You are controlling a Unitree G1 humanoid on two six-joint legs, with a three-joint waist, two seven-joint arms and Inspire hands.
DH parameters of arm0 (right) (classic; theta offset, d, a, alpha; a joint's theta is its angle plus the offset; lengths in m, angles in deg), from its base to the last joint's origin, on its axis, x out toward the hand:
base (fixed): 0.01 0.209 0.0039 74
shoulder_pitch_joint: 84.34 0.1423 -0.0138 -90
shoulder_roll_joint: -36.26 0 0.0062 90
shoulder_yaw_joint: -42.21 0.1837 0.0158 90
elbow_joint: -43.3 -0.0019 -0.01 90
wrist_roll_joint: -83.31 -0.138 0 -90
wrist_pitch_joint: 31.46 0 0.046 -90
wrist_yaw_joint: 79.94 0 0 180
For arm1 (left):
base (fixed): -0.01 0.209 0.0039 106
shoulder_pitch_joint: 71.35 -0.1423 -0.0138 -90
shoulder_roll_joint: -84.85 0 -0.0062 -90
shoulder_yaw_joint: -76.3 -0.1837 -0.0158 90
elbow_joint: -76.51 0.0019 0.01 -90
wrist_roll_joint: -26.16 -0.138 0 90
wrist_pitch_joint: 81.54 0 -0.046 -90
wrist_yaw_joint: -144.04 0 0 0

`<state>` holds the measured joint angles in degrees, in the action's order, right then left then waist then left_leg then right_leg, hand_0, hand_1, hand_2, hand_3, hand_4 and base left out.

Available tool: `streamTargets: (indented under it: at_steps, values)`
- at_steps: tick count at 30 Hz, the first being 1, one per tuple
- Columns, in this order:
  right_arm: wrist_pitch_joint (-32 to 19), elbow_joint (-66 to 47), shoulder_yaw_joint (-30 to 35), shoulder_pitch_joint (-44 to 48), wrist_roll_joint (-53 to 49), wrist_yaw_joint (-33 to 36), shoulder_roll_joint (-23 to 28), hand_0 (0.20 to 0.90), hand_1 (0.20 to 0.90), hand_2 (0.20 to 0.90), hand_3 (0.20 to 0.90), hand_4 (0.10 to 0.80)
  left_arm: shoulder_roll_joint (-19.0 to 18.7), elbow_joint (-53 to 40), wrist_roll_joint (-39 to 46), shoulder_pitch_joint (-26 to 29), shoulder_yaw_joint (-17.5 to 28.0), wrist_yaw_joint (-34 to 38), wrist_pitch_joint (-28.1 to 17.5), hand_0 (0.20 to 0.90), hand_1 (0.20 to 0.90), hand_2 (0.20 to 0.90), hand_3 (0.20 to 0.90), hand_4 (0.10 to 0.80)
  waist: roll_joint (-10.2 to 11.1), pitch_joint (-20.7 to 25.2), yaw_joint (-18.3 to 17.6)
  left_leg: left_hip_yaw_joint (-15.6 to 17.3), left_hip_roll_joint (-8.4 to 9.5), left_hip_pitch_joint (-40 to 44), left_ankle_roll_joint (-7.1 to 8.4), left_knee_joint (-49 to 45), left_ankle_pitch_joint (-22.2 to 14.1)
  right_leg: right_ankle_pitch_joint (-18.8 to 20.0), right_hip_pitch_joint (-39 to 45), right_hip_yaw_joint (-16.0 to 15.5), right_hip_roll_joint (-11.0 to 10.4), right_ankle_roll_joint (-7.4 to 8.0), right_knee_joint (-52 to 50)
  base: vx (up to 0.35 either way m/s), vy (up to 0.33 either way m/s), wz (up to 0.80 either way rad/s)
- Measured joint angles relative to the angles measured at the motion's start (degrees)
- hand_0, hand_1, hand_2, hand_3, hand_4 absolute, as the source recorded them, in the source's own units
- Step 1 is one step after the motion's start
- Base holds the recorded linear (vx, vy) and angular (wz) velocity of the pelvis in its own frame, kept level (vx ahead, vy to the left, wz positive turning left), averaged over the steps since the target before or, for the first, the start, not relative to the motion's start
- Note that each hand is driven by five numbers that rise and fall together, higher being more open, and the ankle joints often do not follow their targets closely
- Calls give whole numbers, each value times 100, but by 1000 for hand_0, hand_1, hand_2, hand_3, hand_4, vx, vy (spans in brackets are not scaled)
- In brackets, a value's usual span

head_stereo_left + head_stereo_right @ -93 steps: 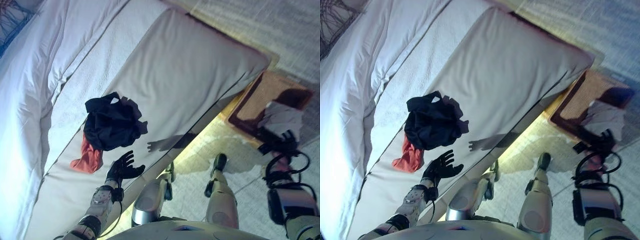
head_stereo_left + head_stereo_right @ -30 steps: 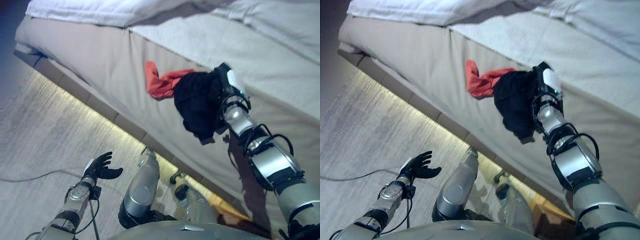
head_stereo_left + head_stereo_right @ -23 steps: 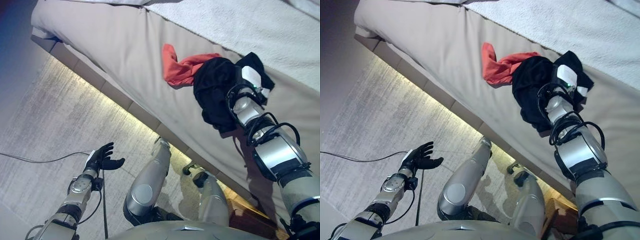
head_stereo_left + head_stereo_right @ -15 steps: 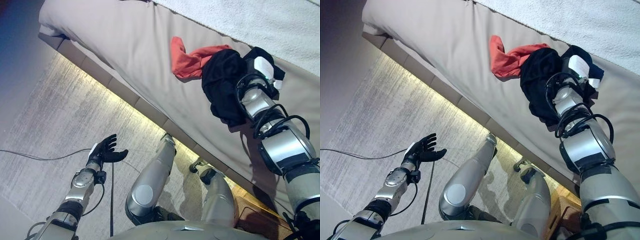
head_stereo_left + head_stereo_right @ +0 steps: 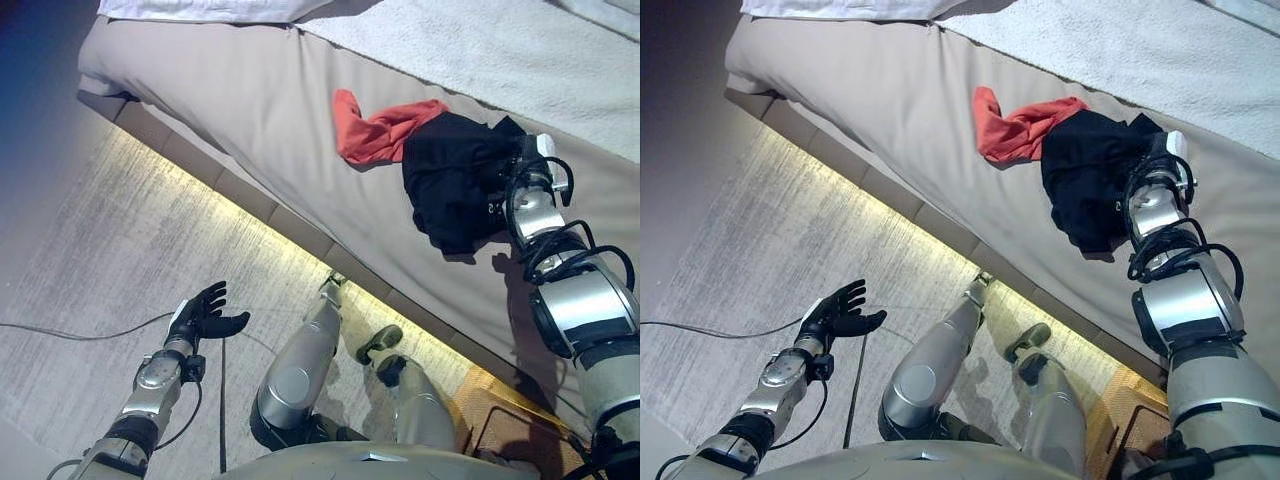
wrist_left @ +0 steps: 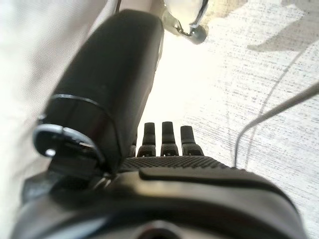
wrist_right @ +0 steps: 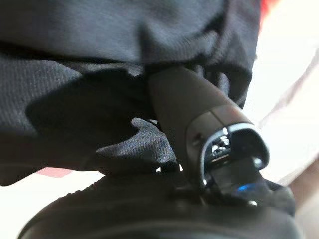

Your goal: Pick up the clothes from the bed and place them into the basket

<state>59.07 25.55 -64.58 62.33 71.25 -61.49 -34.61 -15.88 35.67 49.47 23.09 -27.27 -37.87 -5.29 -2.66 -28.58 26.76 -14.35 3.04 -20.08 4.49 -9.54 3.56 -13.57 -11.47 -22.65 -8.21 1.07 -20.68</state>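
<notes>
Black crumpled cotton garment (image 5: 455, 185) lies on the beige fitted sheet of the wide bed (image 5: 250, 110), near the mattress's front edge, with a red-orange soft cloth piece (image 5: 375, 130) touching it on the side away from the right arm and partly tucked under it. Right hand (image 5: 1160, 160) is at the black garment's far edge, resting on or in the fabric; the right wrist view shows the thumb (image 7: 192, 107) pressed down into dark folds with cloth bunched round its base, but the fingers are hidden under the fabric, so I cannot tell whether they have closed on it. Left hand (image 5: 205, 318) hangs well apart from the bed, over the pale grey wood-grain floor (image 5: 110, 250), fingers straight and spread, holding nothing; its wrist view shows the same straight fingertips (image 6: 163, 130) over the floor. Brown woven basket (image 5: 505, 420) shows only as a corner at the lower right, beside the right arm, on the floor below the mattress edge. Step in hand, as I judge it: securing the black garment. To do it well, the fingers should gather a thick bunch of fabric against the thumb rather than a single thin layer, which could slip out on the lift. Lift straight up before swinging toward the basket, so trailing cloth clears the mattress edge. The red piece overlaps the black one and may drag along or drop to the floor; worth watching.
</notes>
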Motion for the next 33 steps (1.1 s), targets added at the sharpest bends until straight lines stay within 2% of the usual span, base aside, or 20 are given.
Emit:
streamTargets:
  at_steps: [3,5,7,8,11,15,19,23,26,30,33]
  values:
    - [-216,-286,526,-517,-272,170,-4,300,300,300,200,100,11,31,-103,-167,29,11,-7,900,900,900,900,800,155,323,-77,116,5,299,-9,234,8,75,408,44,62,121,586,69,44,-6]
    - [-359,-552,773,-774,-385,238,1,300,300,300,200,100,36,159,-168,-225,44,15,-12,900,900,900,900,800,205,460,-209,223,29,563,-139,377,272,425,791,133,94,300,992,61,70,-12]
    - [-451,-859,878,-1020,-506,289,-1,300,300,300,200,100,68,236,-282,-293,64,42,-12,900,900,900,900,800,331,609,-292,331,68,843,-193,625,308,648,1082,213,93,338,1385,52,79,-16]
    - [-462,-1012,948,-1114,-547,321,-1,300,300,300,200,100,85,237,-332,-323,85,47,-14,900,900,900,900,800,381,675,-353,355,103,905,-293,649,386,743,1217,213,112,383,1558,63,72,-18]
    - [-527,-1539,1169,-1331,-998,382,-3,300,300,300,200,100,269,349,-555,-323,125,103,-23,900,900,900,900,800,550,854,-573,478,162,1211,-322,804,408,1043,1698,297,135,413,2200,67,90,-14]
    - [-615,-2285,1634,-1720,-1574,386,-23,300,300,300,200,100,543,495,-761,-345,208,141,-30,900,900,900,900,800,704,1028,-839,612,195,1487,-332,923,403,1172,2027,352,126,407,2520,40,114,-11]
    - [-716,-3090,2047,-2248,-2097,382,-172,300,300,300,200,100,703,562,-761,-517,213,158,-41,900,900,900,900,800,747,1258,-1070,789,120,1758,-381,1143,367,1176,2138,529,155,405,2558,-2,97,-22]
    - [-936,-4434,2485,-3206,-2333,482,-698,300,300,300,200,100,799,617,-762,-681,212,184,-34,900,900,900,900,800,770,1433,-1503,1011,22,2051,-399,1444,352,1176,2182,792,197,405,2553,-10,110,-29]
    - [-1060,-4928,2537,-3764,-2339,500,-797,300,300,300,200,100,838,615,-770,-682,204,183,-21,900,900,900,900,800,783,1505,-1830,1168,4,2086,-462,1455,294,1177,2130,958,184,402,2527,23,129,-28]
    - [-1106,-5440,2847,-4457,-2356,609,-931,300,300,300,200,100,836,616,-888,-787,194,182,-15,900,900,900,900,800,711,1600,-2130,1412,-36,2233,-546,1473,214,1176,2046,1247,129,403,2310,-3,78,-40]
    - [-1222,-5907,3010,-4822,-2348,848,-933,300,300,300,200,100,792,625,-998,-830,140,170,1,900,900,900,900,800,627,1692,-2390,1730,-93,2229,-591,1487,155,1176,1714,1421,90,409,1995,-105,24,-59]
